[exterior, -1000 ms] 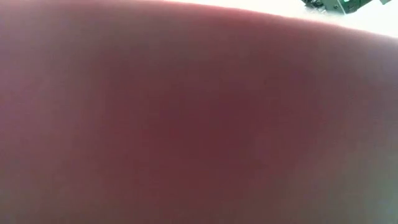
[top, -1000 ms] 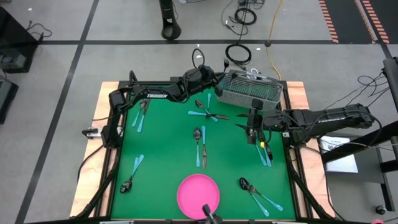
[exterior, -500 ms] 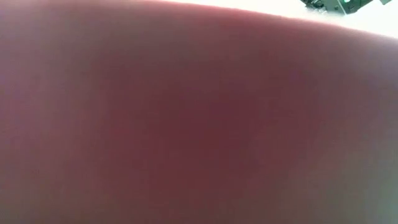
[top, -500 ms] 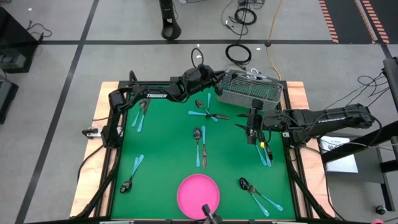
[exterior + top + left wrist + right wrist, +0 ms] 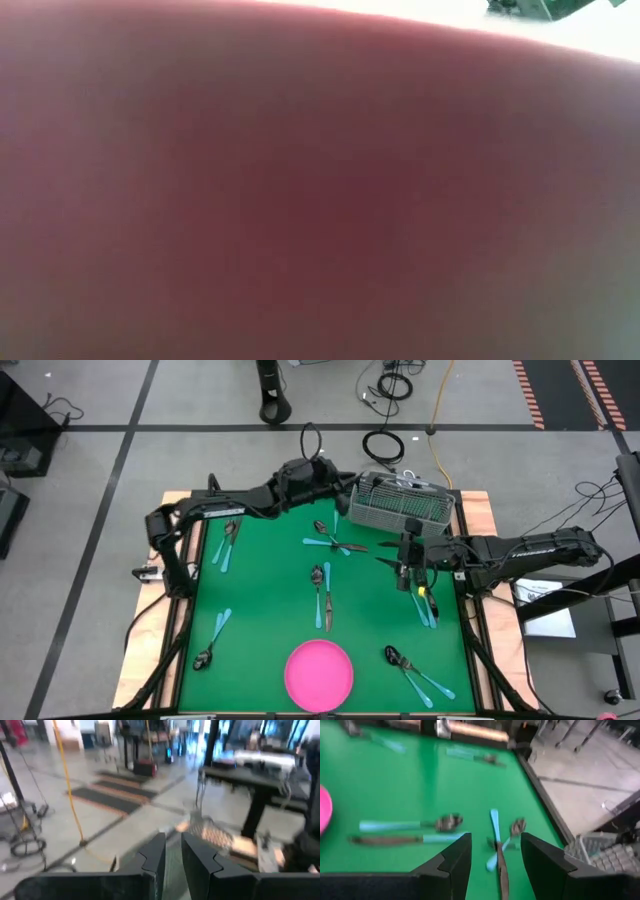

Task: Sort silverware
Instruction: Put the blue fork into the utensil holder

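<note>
Your left tool (image 5: 345, 482) is almost shut and empty, by the far wire basket (image 5: 402, 503). Your right tool (image 5: 405, 563) hangs open over the green worktop (image 5: 260, 595), near a crossed knife, spoon and fork.

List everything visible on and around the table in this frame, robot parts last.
Silverware: about a dozen pieces, dark heads with light-blue handles, scattered in small groups over the mat.
Plate: one, pink, round, near edge of the mat; nothing on it.
Basket: one, grey wire mesh, far right corner.
Mat: one, green, covering the table.
Left claw: nearly shut, empty, raised near the basket at the far edge.
Right claw: open, empty, over the right side of the mat.
</note>
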Tool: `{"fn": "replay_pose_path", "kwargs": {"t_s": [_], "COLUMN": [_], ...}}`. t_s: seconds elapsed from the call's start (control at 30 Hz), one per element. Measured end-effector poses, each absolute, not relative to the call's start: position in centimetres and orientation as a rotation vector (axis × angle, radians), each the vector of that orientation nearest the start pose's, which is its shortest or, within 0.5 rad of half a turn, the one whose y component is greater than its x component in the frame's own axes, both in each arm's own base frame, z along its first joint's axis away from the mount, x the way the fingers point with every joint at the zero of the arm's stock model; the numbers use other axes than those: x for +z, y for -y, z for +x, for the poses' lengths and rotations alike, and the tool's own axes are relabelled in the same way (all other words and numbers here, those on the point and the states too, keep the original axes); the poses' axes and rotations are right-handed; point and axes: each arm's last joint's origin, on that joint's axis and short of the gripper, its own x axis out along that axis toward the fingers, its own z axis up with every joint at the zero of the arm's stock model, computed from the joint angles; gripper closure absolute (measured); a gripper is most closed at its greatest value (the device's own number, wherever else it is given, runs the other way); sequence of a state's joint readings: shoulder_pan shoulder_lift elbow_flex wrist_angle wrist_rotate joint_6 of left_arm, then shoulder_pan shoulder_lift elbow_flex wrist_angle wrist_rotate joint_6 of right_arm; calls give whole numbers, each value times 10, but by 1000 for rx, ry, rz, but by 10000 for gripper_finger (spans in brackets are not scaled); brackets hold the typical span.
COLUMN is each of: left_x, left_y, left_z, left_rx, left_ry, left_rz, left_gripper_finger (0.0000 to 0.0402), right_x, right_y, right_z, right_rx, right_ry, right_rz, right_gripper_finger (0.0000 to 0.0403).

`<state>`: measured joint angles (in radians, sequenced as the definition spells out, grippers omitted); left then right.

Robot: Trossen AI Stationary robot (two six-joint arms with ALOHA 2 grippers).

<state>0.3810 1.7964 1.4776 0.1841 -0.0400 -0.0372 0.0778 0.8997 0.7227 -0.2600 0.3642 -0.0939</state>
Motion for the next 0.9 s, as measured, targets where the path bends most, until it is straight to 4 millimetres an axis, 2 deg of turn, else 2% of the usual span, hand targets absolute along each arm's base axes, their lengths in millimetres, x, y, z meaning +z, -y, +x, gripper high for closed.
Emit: {"fn": "replay_pose_path", "kwargs": {"t_s": [0.17,0.3,0.43,0.6,0.77,0.9], "left_x": [339,344,341,329,314,306], "left_y": [-137,-112,-88,-57,-24,-1], "left_z": [372,353,329,295,256,234], "left_rx": [265,148,118,114,152,203], "left_ry": [-301,-353,-368,-404,-573,-713], "left_rz": [-58,-80,-109,-146,-218,-295], "left_gripper_finger": [338,338,338,338,338,338], "right_x": [297,304,308,300,287,281], "right_y": [-9,-13,-14,-17,-22,-24], "right_z": [199,201,205,225,250,261], "right_rx": [-148,-19,-12,40,152,186], "right_ry": [-308,-233,-175,-168,-140,-124], "right_rz": [-124,-87,-47,-37,-48,-45], "right_gripper_finger": [243,243,243,243,243,243]}}
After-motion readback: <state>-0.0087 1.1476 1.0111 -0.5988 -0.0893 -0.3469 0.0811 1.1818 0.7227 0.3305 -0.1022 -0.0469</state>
